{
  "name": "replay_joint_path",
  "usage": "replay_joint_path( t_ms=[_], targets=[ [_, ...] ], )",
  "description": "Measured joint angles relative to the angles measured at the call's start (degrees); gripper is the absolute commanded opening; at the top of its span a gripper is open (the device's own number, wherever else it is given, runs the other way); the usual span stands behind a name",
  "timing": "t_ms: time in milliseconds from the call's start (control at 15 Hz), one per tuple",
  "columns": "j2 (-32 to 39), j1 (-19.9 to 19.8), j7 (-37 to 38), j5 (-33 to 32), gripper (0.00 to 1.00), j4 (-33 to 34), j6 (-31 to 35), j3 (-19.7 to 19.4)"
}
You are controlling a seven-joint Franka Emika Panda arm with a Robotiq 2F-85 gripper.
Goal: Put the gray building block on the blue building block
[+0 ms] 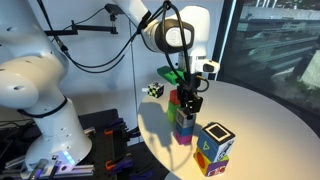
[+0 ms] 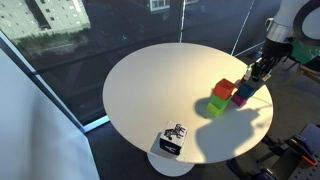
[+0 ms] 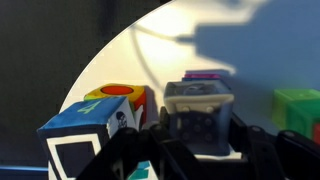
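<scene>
Right at the bottom centre of the wrist view, the claw (image 3: 200, 136) has its two dark fingers pressed against either flank of the gray building block (image 3: 200, 105). No gap shows on either side, so I read it as clamped on that cube. The cube sits square between the fingers, top face up. Being a cube, it has no long axis to line up. Just behind it, toward the upper centre of the frame, a purple block (image 3: 207, 74) peeks over its top edge. The large patterned cube (image 3: 90, 125) fills the lower left, and a green block (image 3: 297, 108) stands off at the right edge. The blue building block (image 1: 186, 120) barely shows in the wrist view. In an exterior view it sits at centre frame, on top of the purple one and right under the claw tips, with a red block (image 1: 175, 98) close beside it. So the relation that matters is vertical: the gray cube appears to be directly over the blue one, touching it or nearly so, though I cannot tell which. What remains, by my judgement, is a straight settle and release, with no sideways shift. Farther back on the worktop (image 1: 260, 120), a black-and-white cube (image 1: 153, 89) lies well apart, left of centre.
</scene>
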Motion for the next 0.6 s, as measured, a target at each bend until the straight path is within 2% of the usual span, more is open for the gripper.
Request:
replay_joint_path(
  t_ms=[600],
  targets=[
    [0.63,0.00,0.01,0.07,0.29,0.00,0.46,0.00]
  ],
)
